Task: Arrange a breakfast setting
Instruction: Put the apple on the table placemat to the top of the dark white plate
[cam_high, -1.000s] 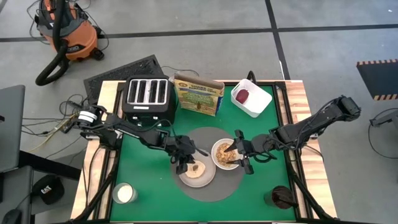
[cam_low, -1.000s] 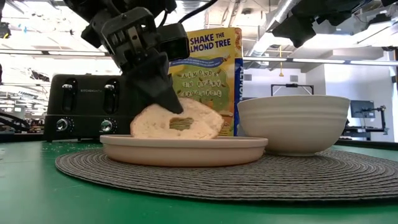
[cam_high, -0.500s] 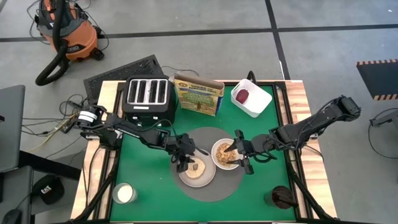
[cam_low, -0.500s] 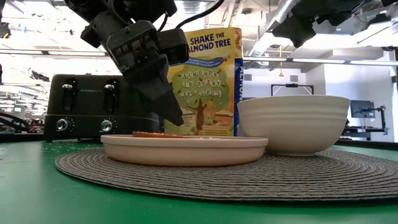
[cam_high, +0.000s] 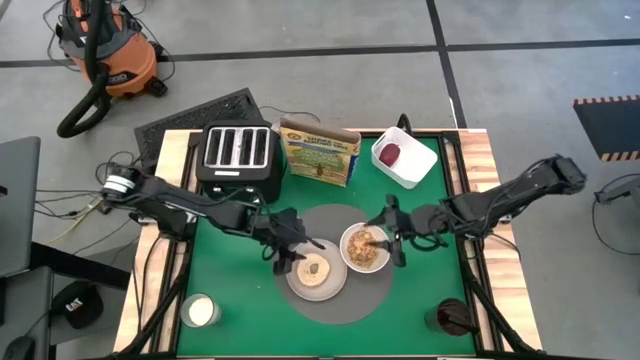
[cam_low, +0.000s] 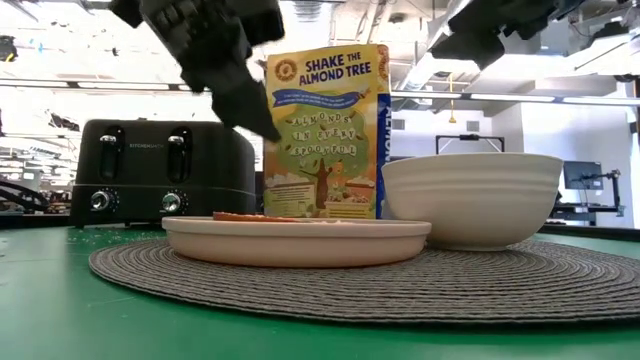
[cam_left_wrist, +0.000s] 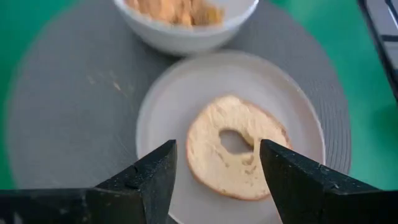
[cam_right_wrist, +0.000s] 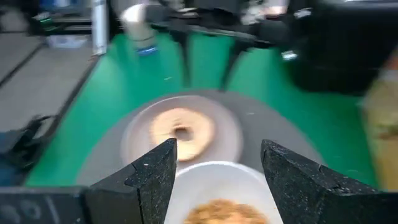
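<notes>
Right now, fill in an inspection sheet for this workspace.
Surface: green mat with a round grey placemat.
Job's things: bagel flat on plate; cereal in bowl; red fruit in the white container; spoon: nothing seen.
Clutter: toaster, cereal box, white cup, dark cup.
Grippers: left gripper open beside the plate; right gripper open by the bowl.
Cables: bundle left of the table.
Surroundings: shop vacuum on the floor.

Pale plate (cam_high: 316, 283) on grey woven placemat (cam_high: 335, 308)
</notes>
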